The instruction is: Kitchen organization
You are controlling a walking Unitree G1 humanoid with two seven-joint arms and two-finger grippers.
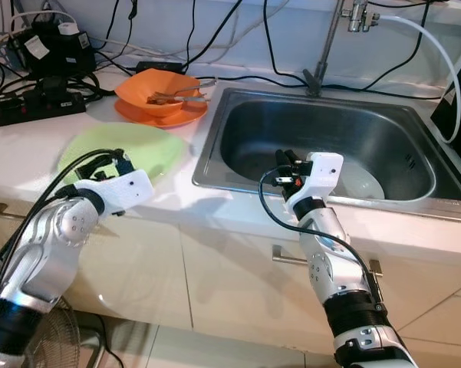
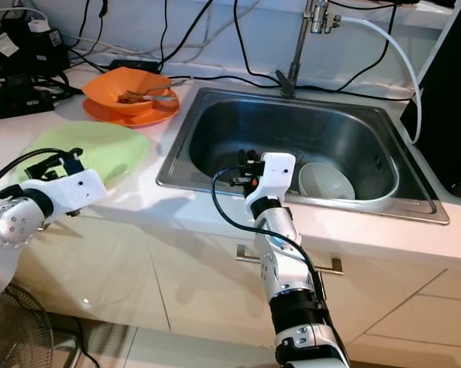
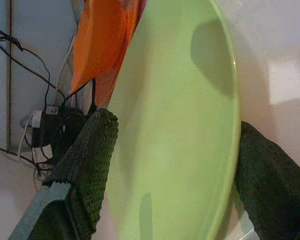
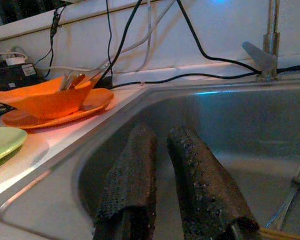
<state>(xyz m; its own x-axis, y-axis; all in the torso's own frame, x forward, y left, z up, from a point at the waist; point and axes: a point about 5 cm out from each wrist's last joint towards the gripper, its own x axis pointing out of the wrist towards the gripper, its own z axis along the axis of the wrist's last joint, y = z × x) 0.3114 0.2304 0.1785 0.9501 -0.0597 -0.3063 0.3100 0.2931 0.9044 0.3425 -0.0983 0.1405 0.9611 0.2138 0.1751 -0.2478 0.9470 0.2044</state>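
Note:
A light green plate (image 1: pixel 134 146) lies flat on the white counter left of the sink. My left gripper (image 1: pixel 120 162) is at the plate's near edge, open, with one black finger (image 3: pixel 87 167) on each side of the green plate (image 3: pixel 179 100). Behind it an orange bowl (image 1: pixel 155 90) holding cutlery sits on an orange plate (image 1: pixel 176 116). My right gripper (image 1: pixel 285 165) hangs over the steel sink (image 1: pixel 314 201) near its front edge, fingers (image 4: pixel 132 175) close together with nothing between them. A white bowl (image 1: pixel 366 184) and a fork (image 4: pixel 292 192) lie in the sink's bottom.
The tap (image 1: pixel 327 46) rises behind the sink with a white hose (image 1: pixel 437 54) to its right. A power strip (image 1: pixel 31 109), black adapters and several cables crowd the counter's back left. Cabinet fronts with handles (image 1: pixel 291 259) are below, and a fan (image 1: pixel 61 341) stands on the floor.

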